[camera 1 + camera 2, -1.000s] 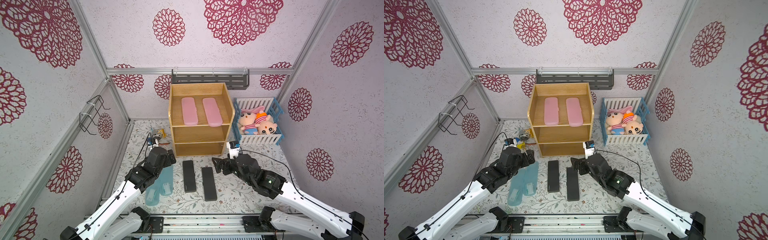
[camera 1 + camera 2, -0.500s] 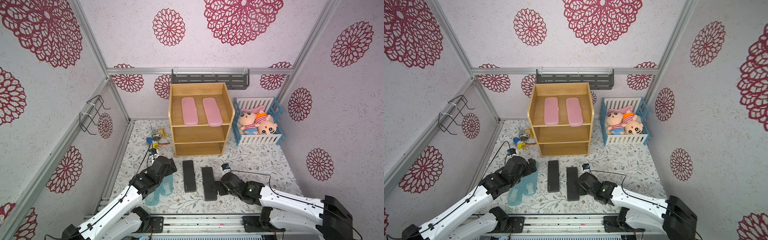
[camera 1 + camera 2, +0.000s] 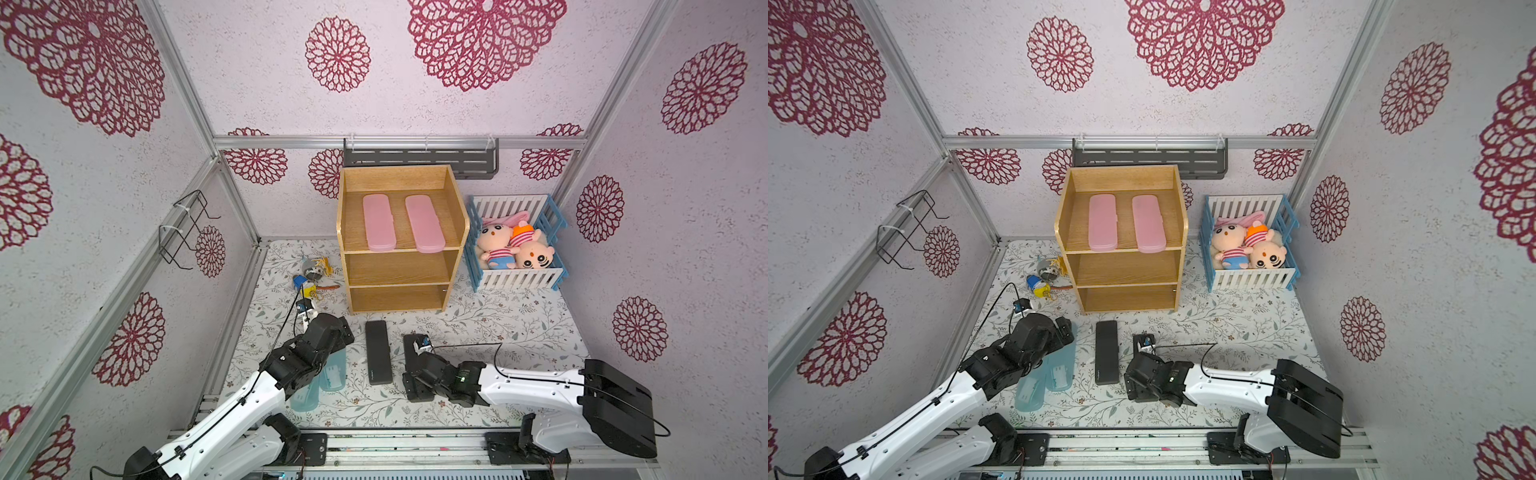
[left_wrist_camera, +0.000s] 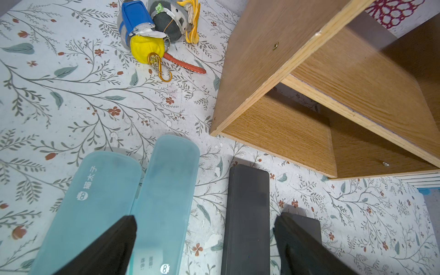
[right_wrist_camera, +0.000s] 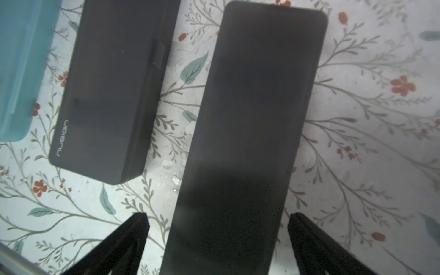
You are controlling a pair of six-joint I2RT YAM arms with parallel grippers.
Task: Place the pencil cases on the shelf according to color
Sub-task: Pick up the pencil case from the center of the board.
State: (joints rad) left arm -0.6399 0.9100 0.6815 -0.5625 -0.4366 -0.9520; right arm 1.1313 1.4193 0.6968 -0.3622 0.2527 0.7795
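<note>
Two pink pencil cases (image 3: 379,222) lie side by side on the top tier of the shelf (image 3: 397,286), far middle. On the desk (image 3: 498,324) just in front: two black cases (image 3: 377,352), two blue cases (image 4: 164,190) left of them. Right hand (image 5: 217,219) gapes wide open astride the right-hand black one; left hand (image 4: 206,219) is open too, over the blue pair. Desk cover is leafy floral print, walls (image 3: 249,83) white with red medallions.
</note>
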